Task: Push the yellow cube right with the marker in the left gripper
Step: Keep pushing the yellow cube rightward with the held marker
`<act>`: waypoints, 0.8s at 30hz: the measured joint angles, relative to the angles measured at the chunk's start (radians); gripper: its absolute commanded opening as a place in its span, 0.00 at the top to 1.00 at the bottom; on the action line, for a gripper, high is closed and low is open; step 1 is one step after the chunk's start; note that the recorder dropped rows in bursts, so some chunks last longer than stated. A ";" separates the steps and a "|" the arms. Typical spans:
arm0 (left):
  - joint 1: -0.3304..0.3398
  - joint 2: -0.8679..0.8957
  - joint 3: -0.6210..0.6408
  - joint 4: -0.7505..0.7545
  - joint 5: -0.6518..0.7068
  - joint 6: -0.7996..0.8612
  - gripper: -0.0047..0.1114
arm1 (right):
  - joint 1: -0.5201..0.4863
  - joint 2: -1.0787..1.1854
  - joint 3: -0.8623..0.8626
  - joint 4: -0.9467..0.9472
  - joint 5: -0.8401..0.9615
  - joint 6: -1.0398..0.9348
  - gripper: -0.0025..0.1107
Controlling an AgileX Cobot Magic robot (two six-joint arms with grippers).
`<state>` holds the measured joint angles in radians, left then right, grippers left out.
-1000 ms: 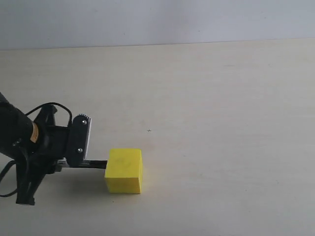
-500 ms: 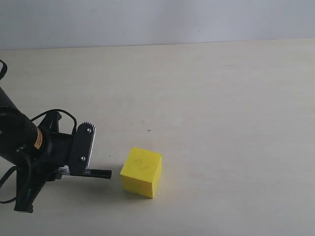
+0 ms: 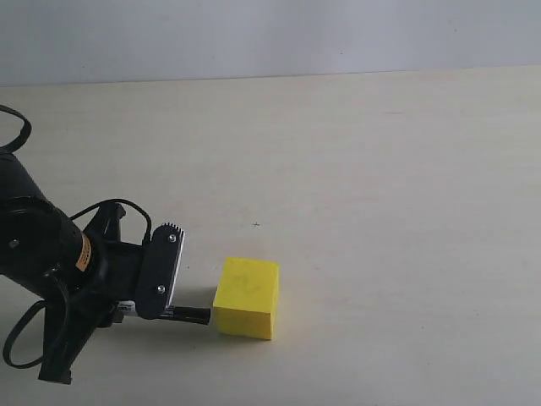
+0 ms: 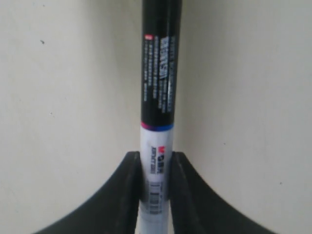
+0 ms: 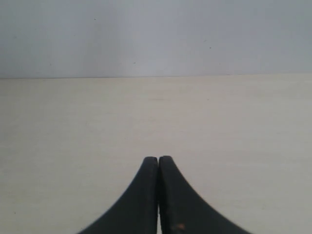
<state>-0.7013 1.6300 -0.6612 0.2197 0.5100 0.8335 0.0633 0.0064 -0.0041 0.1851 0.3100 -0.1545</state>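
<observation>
The yellow cube rests on the pale table, low and left of centre in the exterior view. My left gripper stands just left of it, shut on the marker, whose black end pokes out rightward and reaches the cube's left face near its base. In the left wrist view the marker runs straight out from my left gripper, white labelled barrel clamped between the fingers, black half beyond; the cube is out of that view. My right gripper is shut on nothing and does not appear in the exterior view.
The table's far edge meets a plain grey wall. A tiny dark speck marks the tabletop above the cube. A black cable loops over the left arm.
The left gripper has travelled right and a little down with the marker. The cube shifted right and turned, and the marker's tip has closed the gap back to its left face.
</observation>
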 measured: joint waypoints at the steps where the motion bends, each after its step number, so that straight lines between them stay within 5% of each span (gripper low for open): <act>1: 0.000 0.000 0.000 0.002 0.005 0.000 0.96 | 0.000 0.000 0.000 0.000 0.000 0.000 0.98; 24: 0.011 0.000 0.000 0.014 -0.025 -0.063 0.96 | 0.000 0.000 0.000 0.000 0.000 0.000 0.98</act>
<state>-0.6902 1.6300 -0.6612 0.2339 0.4845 0.7701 0.0633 0.0064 -0.0041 0.1851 0.3100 -0.1545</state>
